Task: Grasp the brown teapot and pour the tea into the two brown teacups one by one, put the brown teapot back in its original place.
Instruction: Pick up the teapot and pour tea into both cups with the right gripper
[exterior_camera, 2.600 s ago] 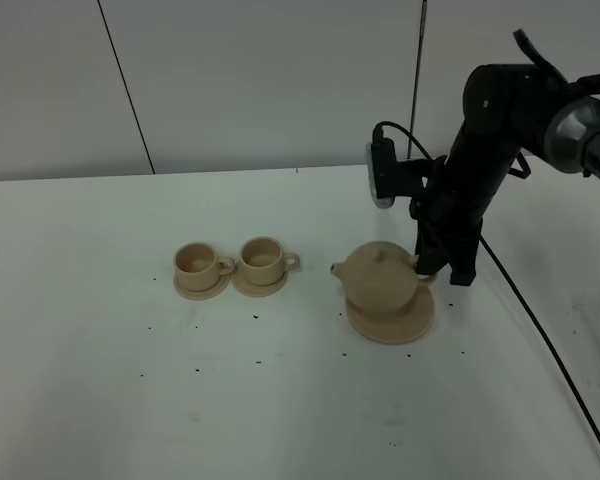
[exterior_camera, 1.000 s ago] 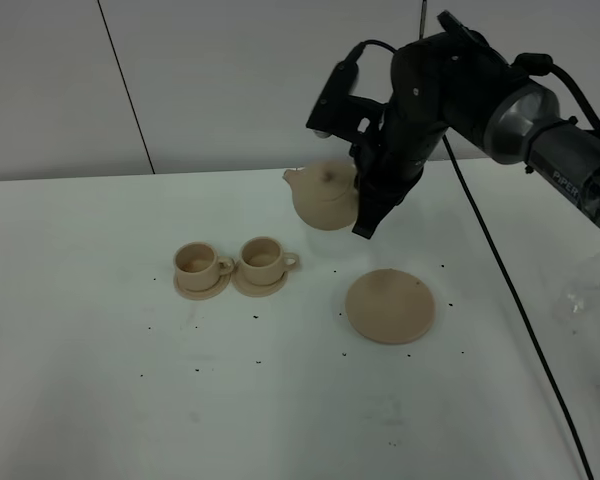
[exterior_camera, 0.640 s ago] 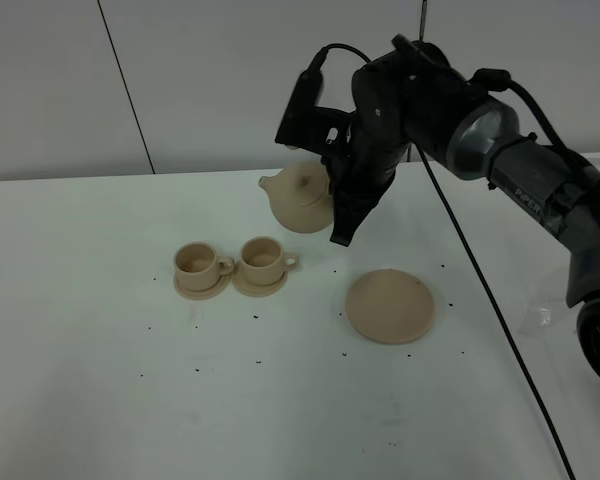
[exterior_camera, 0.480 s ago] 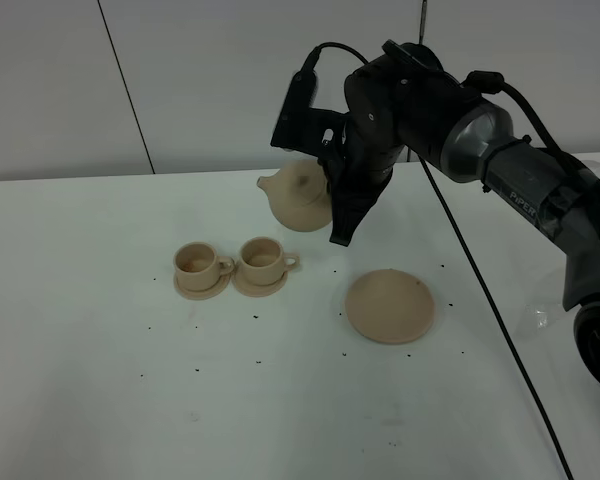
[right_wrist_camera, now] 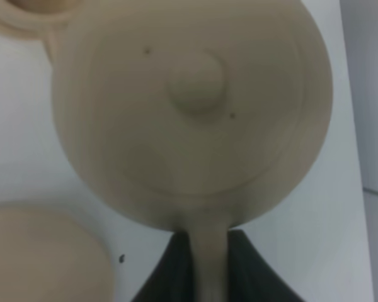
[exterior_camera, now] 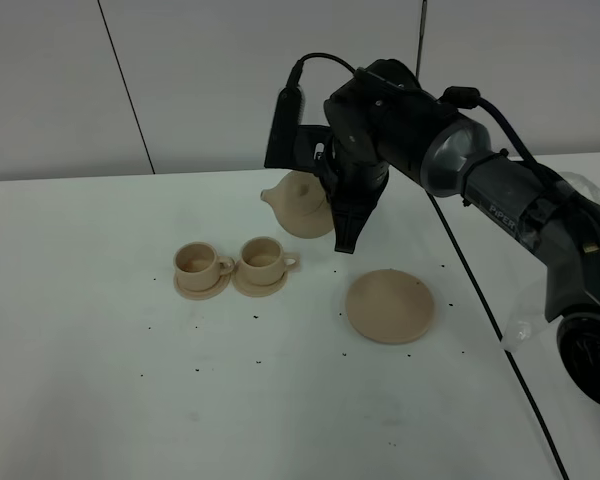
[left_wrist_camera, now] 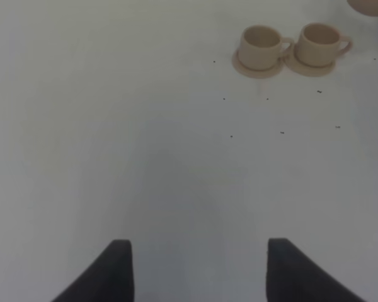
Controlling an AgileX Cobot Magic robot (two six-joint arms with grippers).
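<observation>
teapot lifted off its saucer; right wrist view shows fingers pinching its handle

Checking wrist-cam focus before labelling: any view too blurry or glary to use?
Right wrist: round beige ceramic teapot fills the frame, soft-focused, edges smeared. Left wrist: two small beige ceramic teacups readable, slight haze, no glare. Exterior high: white table evenly lit, faint shadows, sharp.
</observation>
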